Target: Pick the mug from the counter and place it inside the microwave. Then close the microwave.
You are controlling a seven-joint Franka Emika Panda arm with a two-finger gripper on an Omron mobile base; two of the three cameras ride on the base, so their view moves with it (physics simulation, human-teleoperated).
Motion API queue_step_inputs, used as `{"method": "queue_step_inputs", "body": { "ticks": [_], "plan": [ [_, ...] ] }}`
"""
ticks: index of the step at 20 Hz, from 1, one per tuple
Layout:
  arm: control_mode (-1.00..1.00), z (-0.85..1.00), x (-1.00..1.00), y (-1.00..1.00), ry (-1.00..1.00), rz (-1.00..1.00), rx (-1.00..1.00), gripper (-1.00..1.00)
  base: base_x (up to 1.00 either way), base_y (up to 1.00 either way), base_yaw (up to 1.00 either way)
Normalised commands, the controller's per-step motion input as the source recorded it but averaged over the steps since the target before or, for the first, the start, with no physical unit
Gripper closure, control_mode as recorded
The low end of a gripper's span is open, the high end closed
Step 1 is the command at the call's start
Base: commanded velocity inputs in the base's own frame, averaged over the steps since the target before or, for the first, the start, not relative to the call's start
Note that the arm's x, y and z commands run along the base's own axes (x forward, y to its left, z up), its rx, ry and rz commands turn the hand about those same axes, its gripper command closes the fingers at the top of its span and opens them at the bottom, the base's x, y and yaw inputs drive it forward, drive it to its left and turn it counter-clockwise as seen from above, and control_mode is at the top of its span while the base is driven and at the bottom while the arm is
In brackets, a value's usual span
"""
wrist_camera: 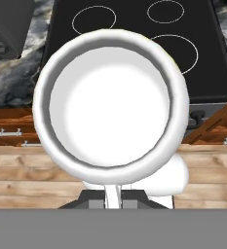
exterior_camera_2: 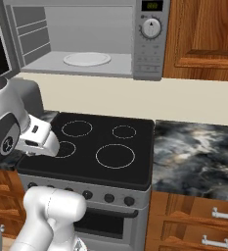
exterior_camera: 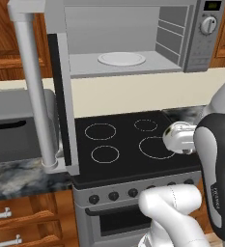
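My tool [wrist_camera: 114, 198] is clenched on the mug [wrist_camera: 110, 102], gripping its handle, held up above the stove [wrist_camera: 144, 44]; beyond the stove, the microwave [exterior_camera: 181, 38] stands open, its white plate [exterior_camera: 121, 59] inside

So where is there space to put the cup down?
Inside the open microwave, the white round plate is bare. The counter right of the stove is bare too. The gripper holds the mug. Left of the stove it's tight: the slotted grey box.
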Motion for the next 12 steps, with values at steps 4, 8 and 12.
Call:
{"method": "queue_step_inputs", "body": {
  "ticks": [4, 8, 12],
  "plan": [
    [1.00, 0.00, 0.00, 0.00, 0.00, 0.00, 0.00, 1.00, 0.00, 0.00, 0.00],
    [1.00, 0.00, 0.00, 0.00, 0.00, 0.00, 0.00, 1.00, 0.00, 0.00, 0.00],
    [-1.00, 0.00, 0.00, 0.00, 0.00, 0.00, 0.00, 1.00, 0.00, 0.00, 0.00]
  ]
}}
